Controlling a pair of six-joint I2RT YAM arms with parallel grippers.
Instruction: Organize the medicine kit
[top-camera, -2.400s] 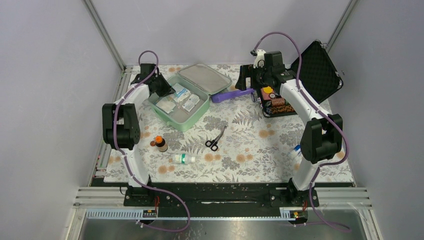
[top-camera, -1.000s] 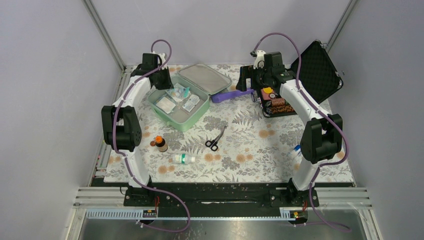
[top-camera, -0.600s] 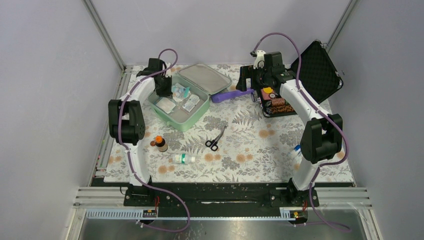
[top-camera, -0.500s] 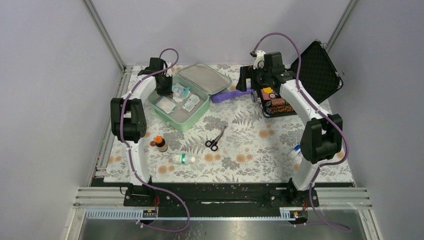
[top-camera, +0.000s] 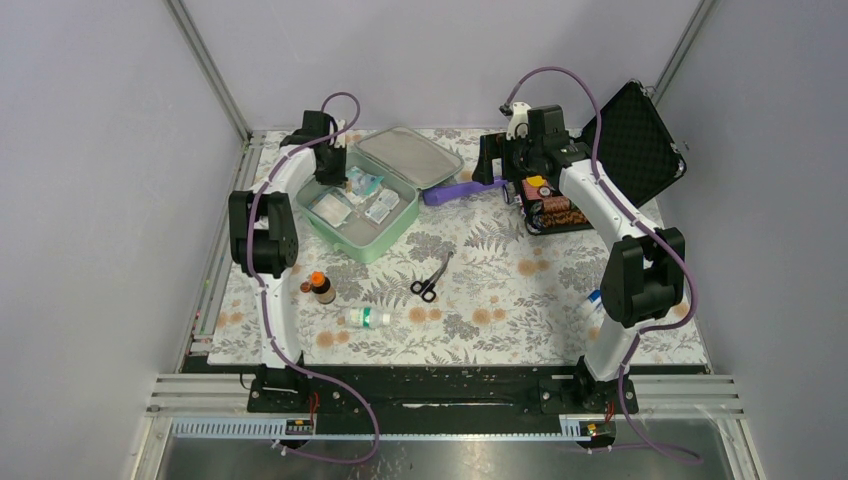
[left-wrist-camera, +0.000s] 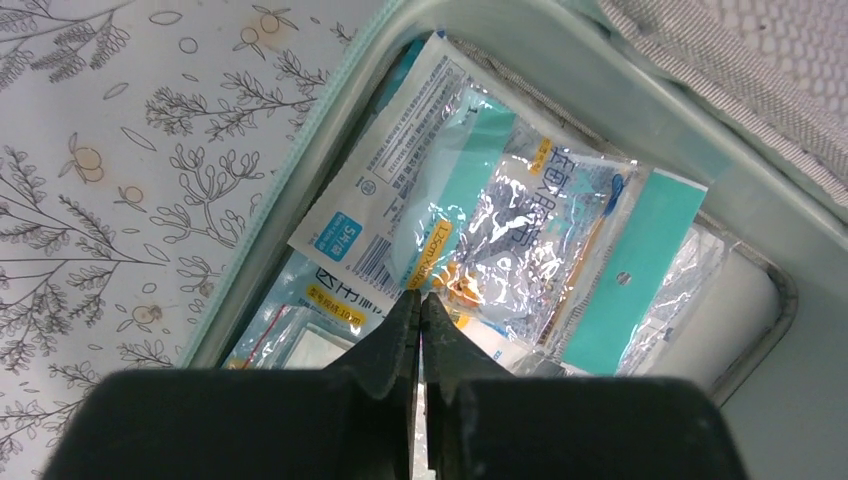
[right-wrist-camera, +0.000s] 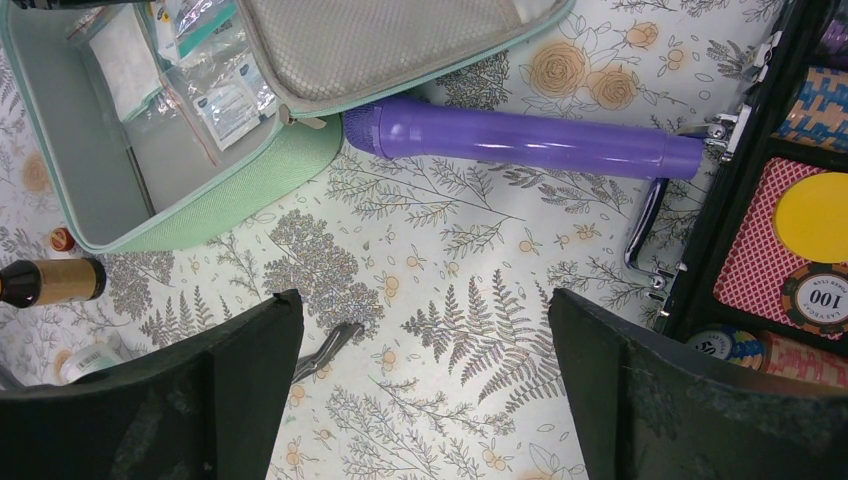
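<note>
Mint-green, the medicine kit (top-camera: 372, 248) lies open at the far left of the floral worktop (top-camera: 500, 290), with plastic sachets (left-wrist-camera: 480, 200) inside. The left hand (left-wrist-camera: 420, 300) hangs over them, clenched on the edge of one. The right hand (right-wrist-camera: 420, 300) hovers released, spread wide, near a purple cylinder (right-wrist-camera: 520, 142).

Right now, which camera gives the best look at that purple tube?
The right wrist view: the purple tube lies whole and large beside the medicine kit. The top view shows it small; the left wrist view misses it.
</note>
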